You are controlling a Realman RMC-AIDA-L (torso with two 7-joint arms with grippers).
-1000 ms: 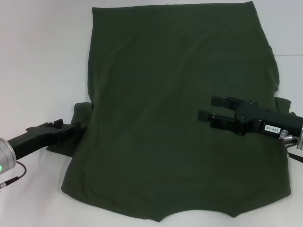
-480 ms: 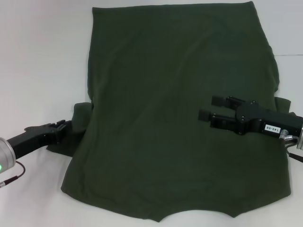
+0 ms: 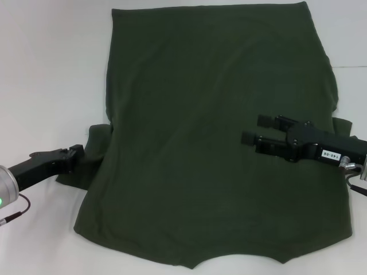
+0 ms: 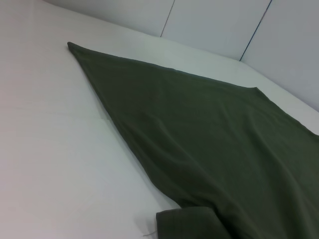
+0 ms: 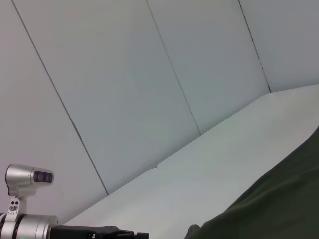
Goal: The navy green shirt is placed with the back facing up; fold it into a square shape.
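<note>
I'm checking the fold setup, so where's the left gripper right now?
In the head view, the left gripper sits low on the robot's left, at the navy green shirt's left sleeve.

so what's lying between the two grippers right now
In the head view, only the shirt itself spans from the left gripper to the right gripper; nothing else lies there.
</note>
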